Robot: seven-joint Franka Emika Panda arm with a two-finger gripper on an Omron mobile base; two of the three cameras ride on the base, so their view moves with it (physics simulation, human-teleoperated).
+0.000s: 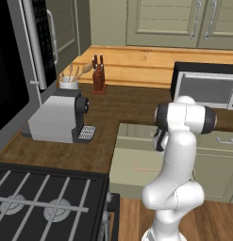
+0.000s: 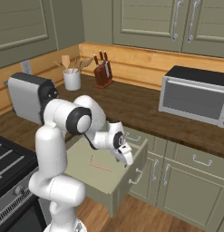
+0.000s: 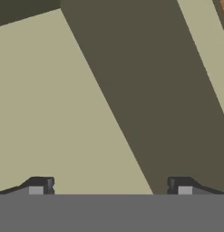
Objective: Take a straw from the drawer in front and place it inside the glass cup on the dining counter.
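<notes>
Jaws [image 2: 127, 159] spread wide, holding nothing, poised over the right end of the open drawer [image 2: 81, 156], close to its front panel. Fingertips [image 3: 41, 185] far apart in the hand view, with pale drawer floor and a darker shadowed band between and beyond them. Straw [image 2: 100, 165] lying flat on the drawer floor, just left of the jaws and slightly below, not touched; seen also as a faint pink line [image 1: 148, 168] in the left base view, partly behind the arm. Drawer pulled out from under the dark wooden tabletop [image 2: 140, 108]. Well beyond the jaws on that tabletop: toaster oven [image 2: 195, 96] to the right, knife block [image 2: 103, 72] and white utensil holder [image 2: 72, 79] further back to the left, grey coffee machine [image 2: 29, 97] far left. Stove [image 1: 42, 200] lower left, near the arm's base. Cupboard doors [image 2: 177, 22] above the back wall.
</notes>
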